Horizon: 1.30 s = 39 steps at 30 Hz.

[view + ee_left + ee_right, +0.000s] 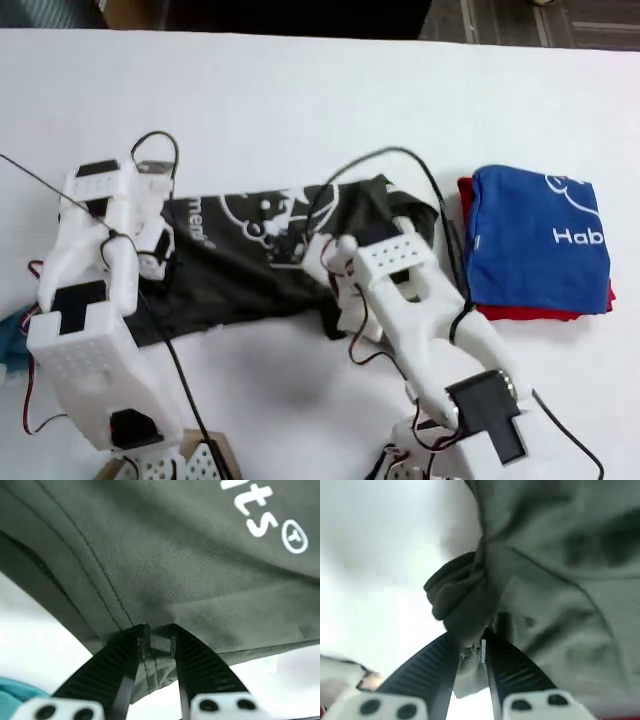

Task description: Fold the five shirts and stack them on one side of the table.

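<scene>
The white surface point(300, 100) carries everything. A black shirt point(240, 260) point(175, 555) point(560, 555) with white print lies rumpled across its middle, stretched between the two arms. Near the right edge a folded blue shirt point(535, 240) sits on top of a folded red shirt point(530, 312), whose edges show beside and below it. The left gripper point(157, 639) point(150, 255) is at the black shirt's left end, its fingers nearly closed and pinching the hem. The right gripper point(482, 647) point(345, 300) is at the shirt's right end, its fingers clamped on a bunched fold. A bit of teal cloth point(8, 335) point(15, 692) lies at the left edge.
</scene>
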{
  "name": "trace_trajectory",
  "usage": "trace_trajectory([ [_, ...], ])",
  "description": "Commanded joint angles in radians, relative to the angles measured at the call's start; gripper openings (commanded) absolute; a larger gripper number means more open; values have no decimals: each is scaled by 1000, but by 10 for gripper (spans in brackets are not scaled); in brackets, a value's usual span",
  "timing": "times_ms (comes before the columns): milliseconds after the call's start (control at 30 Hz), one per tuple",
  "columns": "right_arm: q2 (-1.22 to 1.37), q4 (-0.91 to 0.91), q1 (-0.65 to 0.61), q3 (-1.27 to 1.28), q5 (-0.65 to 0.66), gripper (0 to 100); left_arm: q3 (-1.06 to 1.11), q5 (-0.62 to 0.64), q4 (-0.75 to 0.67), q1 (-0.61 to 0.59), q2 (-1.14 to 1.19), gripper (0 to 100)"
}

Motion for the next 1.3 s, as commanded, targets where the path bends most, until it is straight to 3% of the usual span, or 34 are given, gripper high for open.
trace_trajectory([
  [0,-53,70,36,-135,49,21,-1,5,-8,-9,-68,102],
  [267,2,85,102,-338,115,21,-1,5,-8,-9,-68,102],
  [567,340,97,99,-770,126,21,-1,5,-8,-9,-68,102],
  [700,513,174,101,-973,186,21,-1,5,-8,-9,-68,102],
  [1000,832,325,116,-1441,192,21,-1,5,-8,-9,-68,102],
  [1267,966,363,168,-1666,178,25,-1,5,-8,-8,-68,102],
])
